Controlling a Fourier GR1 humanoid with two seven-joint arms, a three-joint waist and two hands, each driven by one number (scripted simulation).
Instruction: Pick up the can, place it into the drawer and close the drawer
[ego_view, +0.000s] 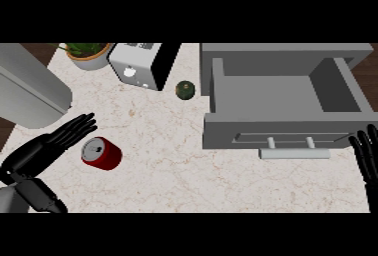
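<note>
Head view: a red can (101, 153) stands upright on the marble counter (184, 175), at nine o'clock from the open drawer (284, 92). The left hand (48, 147), fingers straight and empty, sits just beside it. The right hand (365, 155) rests open at three o'clock. Rigid, light and smooth, the can probably tips easily; gripping across its curved sides looks safest.

Black segmented robot hand (40, 150), grey forearm (9, 199).
</note>
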